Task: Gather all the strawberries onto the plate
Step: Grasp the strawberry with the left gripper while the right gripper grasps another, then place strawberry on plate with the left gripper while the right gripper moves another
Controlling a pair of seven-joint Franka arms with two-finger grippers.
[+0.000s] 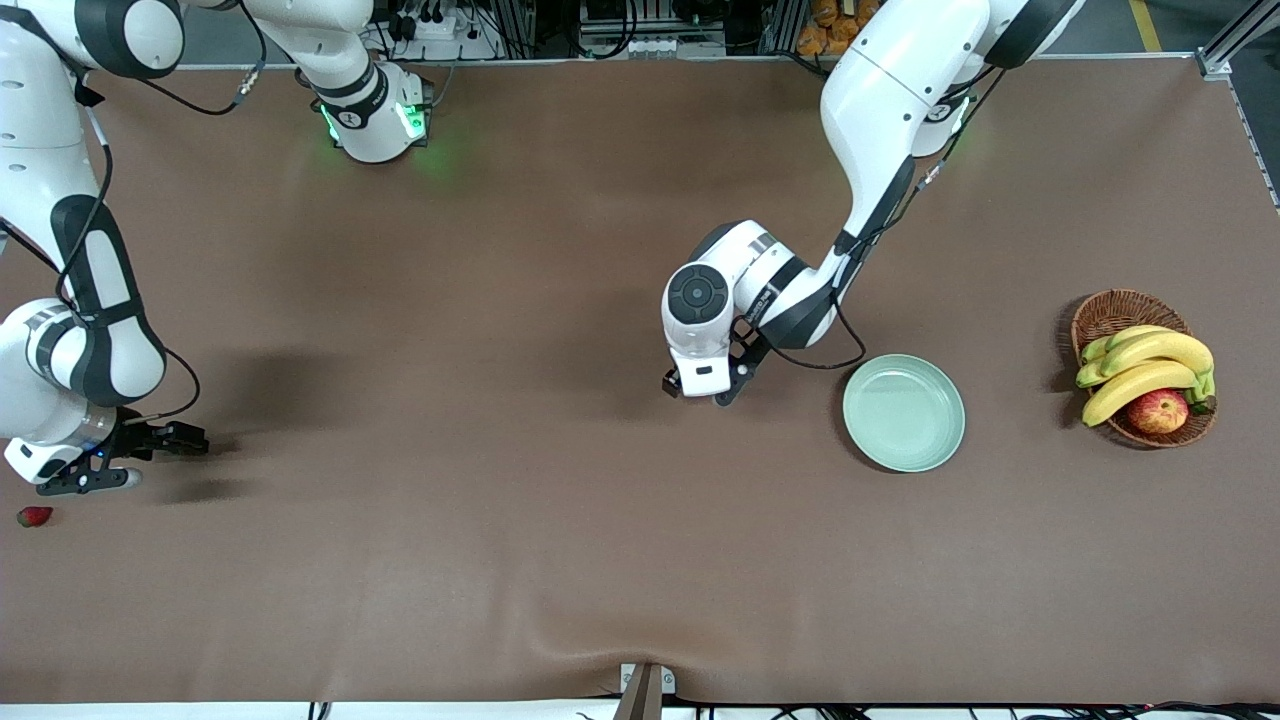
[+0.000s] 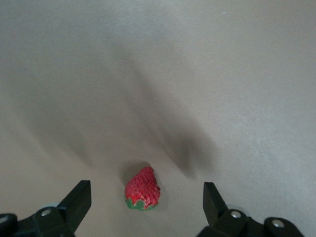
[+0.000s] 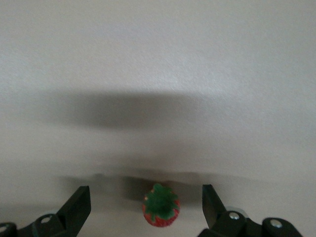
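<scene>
A brown table [image 1: 500,560]. The left gripper [image 2: 147,207] hangs low near the middle of the table, at nine o'clock from the mint-green plate [image 1: 904,412], fingers spread wide with a strawberry [image 2: 142,189] lying between them. The right gripper [image 3: 145,210] sits low at its arm's end of the table, also spread wide over a second strawberry [image 3: 161,206]. A third strawberry [image 1: 34,516] lies at seven o'clock from it. A wicker basket [image 1: 1115,312] of bananas [image 1: 1145,365] and an apple [image 1: 1157,411] stands at three o'clock from the plate.

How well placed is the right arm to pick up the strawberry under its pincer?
Probably well: the right pincer is open, the strawberry sits between its fingers with nothing near it.
</scene>
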